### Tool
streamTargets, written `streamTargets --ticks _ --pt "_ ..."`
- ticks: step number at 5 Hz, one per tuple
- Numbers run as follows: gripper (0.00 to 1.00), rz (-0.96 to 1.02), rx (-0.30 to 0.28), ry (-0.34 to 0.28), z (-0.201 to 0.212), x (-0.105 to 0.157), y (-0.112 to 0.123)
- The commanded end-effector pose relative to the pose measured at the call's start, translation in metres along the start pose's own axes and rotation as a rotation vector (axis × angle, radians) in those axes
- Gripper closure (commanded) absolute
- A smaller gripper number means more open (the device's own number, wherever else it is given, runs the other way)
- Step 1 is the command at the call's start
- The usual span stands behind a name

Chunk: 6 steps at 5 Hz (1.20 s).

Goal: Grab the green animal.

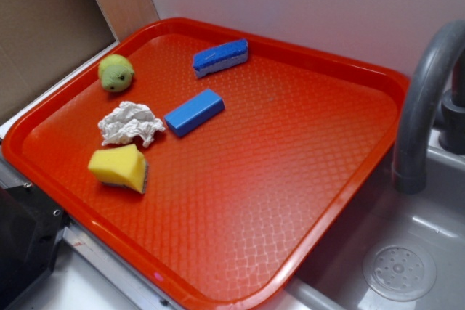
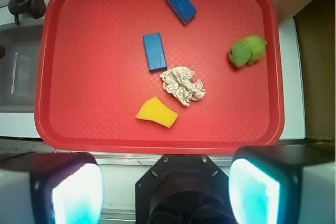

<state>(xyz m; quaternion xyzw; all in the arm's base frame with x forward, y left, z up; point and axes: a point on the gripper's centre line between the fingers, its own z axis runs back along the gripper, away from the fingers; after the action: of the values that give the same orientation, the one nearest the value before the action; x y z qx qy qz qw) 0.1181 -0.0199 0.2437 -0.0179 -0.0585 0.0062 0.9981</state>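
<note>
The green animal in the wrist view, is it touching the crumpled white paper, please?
No, the green animal lies apart near the red tray's edge, with bare tray between it and the crumpled white paper.

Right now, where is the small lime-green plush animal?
The green plush animal lies in the red tray's far-left corner in the exterior view, beyond the crumpled white paper.

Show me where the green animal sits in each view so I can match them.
Exterior: green animal at the red tray's far-left corner.
Wrist: green animal at the tray's upper right, near the rim.
Shared landmark: crumpled white paper mid-tray, beside the yellow sponge.
</note>
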Motion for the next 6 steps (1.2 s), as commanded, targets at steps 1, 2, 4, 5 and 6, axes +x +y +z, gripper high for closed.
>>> streamTargets --ticks 1,2,4,5,6 --pt "0.00 0.000 0.000 0.000 0.000 0.000 0.000" --pt "0.00 0.256 -0.031 0.002 -0.027 0.018 0.020" --pt "0.00 0.692 0.009 -0.112 -0.069 0.048 0.072" --pt "0.00 0.937 0.056 -0.141 -0.088 0.064 0.106" --pt "0.00 1.151 0.147 -0.155 -0.110 0.084 0.134"
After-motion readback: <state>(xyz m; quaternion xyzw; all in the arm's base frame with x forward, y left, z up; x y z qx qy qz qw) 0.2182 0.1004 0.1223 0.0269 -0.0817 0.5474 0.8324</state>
